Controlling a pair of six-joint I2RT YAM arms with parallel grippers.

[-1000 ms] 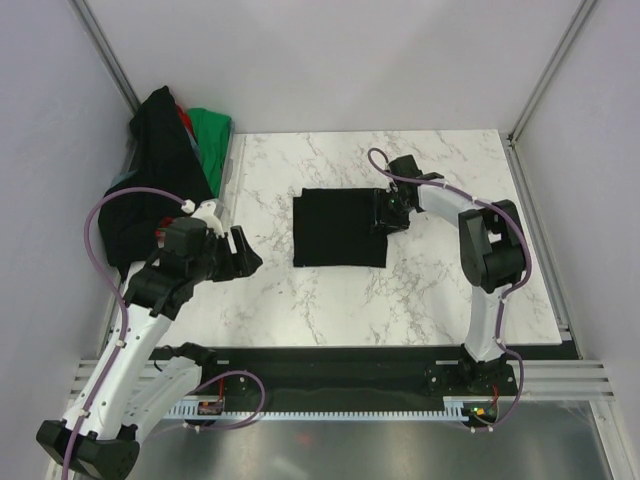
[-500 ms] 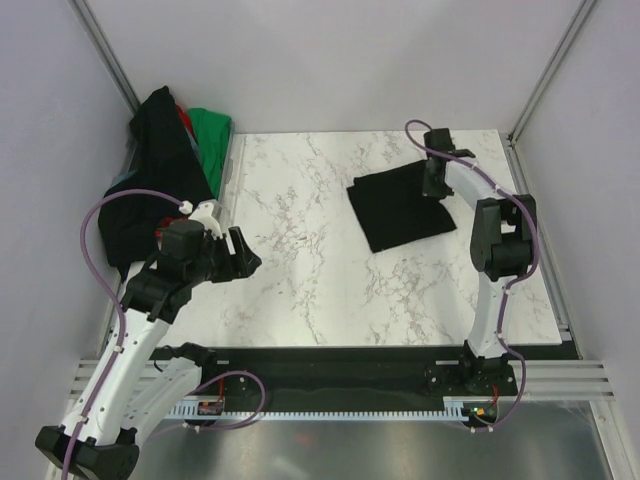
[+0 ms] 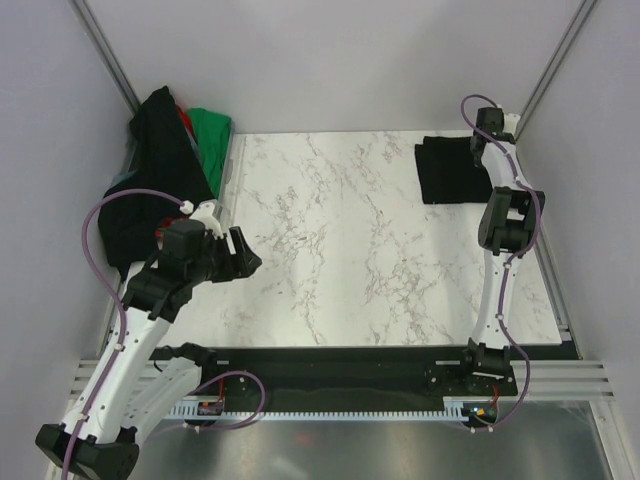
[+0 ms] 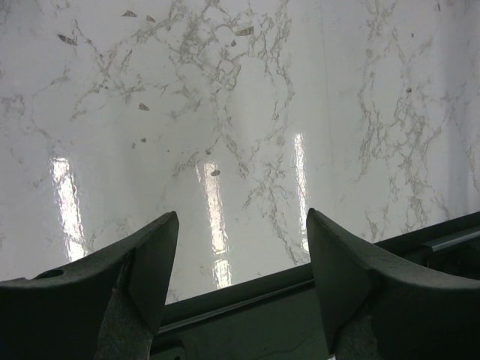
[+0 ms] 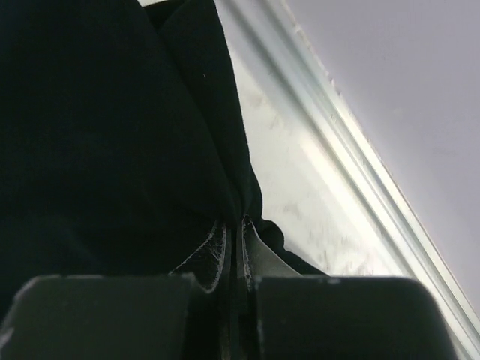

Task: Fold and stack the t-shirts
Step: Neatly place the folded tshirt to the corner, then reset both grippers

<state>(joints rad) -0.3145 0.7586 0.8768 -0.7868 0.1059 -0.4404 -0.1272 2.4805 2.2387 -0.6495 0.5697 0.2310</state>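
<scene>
Right end effector (image 3: pixel 478 152) sits at upper right of the top view, fingers (image 5: pixel 213 253) pressed together and pinching the right edge of the folded black t-shirt (image 3: pixel 450 172); the cloth puckers into a small ridge where the tips bite. That shirt lies flat as a neat dark rectangle in the upper-right corner of the marble counter (image 3: pixel 340 250), just beside the edge rail (image 5: pixel 337 154). Left end effector (image 3: pixel 244 256) at centre left, spread wide, holding nothing, bare marble showing between its fingers. Unfolded t-shirts (image 3: pixel 160 160) heaped at upper left off the counter's edge: mostly black, with green and a bit of red showing.
</scene>
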